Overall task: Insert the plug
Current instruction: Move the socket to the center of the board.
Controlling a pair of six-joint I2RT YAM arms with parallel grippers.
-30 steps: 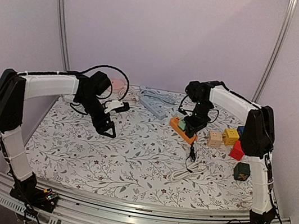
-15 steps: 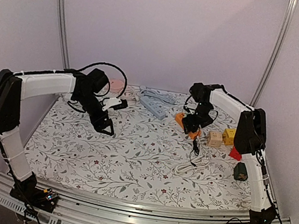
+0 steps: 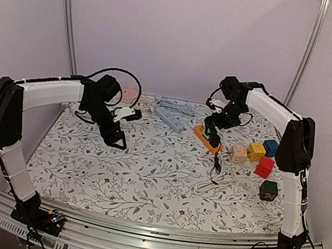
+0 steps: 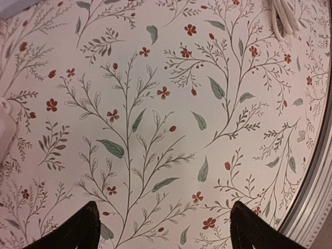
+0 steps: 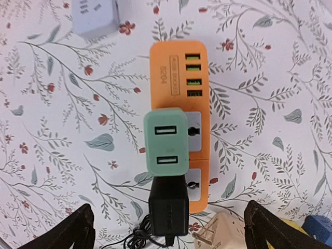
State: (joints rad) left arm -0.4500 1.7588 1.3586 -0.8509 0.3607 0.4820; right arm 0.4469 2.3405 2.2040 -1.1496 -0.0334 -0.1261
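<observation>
- Right gripper [image 5: 168,224] spread wide, empty, above orange rectangular plastic power strip [image 5: 193,88]
- Mint-green square adapter [image 5: 166,144] and black plug [image 5: 168,210] seated on strip
- Left gripper [image 4: 163,223] spread, empty

- The right gripper [image 5: 168,210] has lifted off the orange power strip [image 5: 181,104]. A second ago it was right down on it. Now its fingers are spread wide and hold nothing.
- The right arm's elbow swung back out to the right, so the red cube [image 3: 264,167] and blue cube [image 3: 270,147] are in plain view again.
- The left gripper [image 3: 117,140] crept back a touch, up and to the left.
</observation>
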